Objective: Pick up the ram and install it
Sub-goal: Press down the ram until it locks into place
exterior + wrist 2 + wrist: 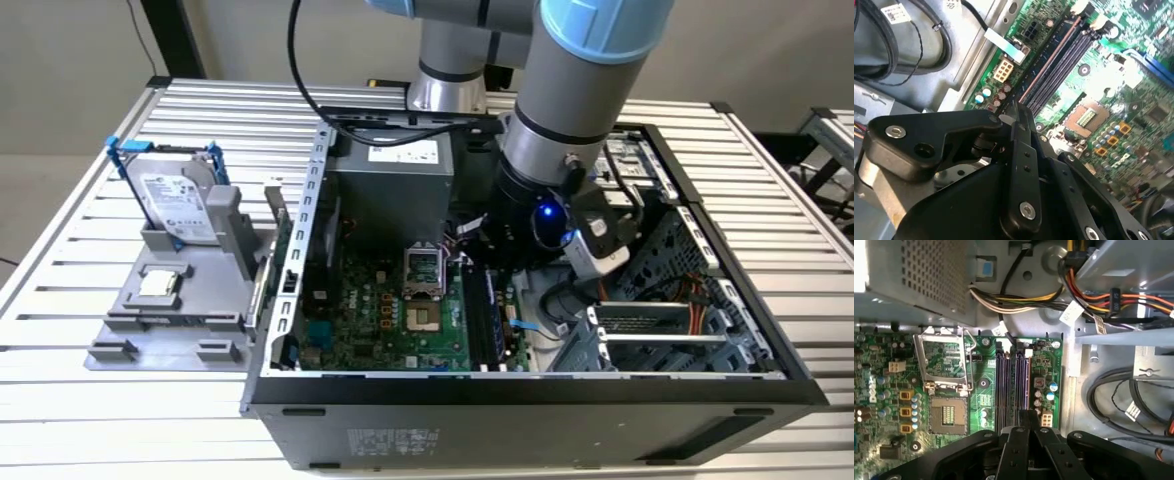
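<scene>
Exterior view evenly lit, soft shadow inside the case (pixel 534 385). Second wrist view: strong glare washes out the motherboard (pixel 1114 75), far corner blurred. My fingers (pixel 1019 450) sit dark, slightly soft up close. First wrist view: overexposed patch at one corner.

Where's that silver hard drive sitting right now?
The hard drive stands upright in a grey holder at the exterior view's left, outside the open computer case, with the small square chip lying close by.
</scene>
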You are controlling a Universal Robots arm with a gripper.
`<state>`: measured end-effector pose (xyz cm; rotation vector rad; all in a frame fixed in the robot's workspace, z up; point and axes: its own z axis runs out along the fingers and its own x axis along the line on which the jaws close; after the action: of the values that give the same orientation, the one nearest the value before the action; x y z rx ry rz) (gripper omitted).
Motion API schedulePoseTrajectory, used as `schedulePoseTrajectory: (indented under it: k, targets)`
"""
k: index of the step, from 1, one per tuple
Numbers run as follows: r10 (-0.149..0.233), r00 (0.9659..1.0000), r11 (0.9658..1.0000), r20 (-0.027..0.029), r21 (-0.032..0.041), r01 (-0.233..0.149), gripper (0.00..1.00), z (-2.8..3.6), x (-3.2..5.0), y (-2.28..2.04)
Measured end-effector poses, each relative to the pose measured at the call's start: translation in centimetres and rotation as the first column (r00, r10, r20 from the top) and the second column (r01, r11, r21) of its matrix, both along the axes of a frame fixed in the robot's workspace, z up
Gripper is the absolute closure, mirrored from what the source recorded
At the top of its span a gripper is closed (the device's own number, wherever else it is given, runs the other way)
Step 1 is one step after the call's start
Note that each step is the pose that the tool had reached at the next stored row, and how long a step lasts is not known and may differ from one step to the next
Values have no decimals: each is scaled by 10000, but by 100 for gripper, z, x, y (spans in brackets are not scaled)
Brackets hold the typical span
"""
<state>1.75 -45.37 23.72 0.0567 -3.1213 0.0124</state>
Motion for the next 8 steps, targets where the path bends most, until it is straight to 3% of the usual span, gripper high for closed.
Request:
schedulePoseTrajectory:
  k: [4,8]
  targets:
    - [717,9974,9974,0,0,-717,100,0,-1,0]
    - [1443,9895,9895,0,0,-1443,100,0,0,0]
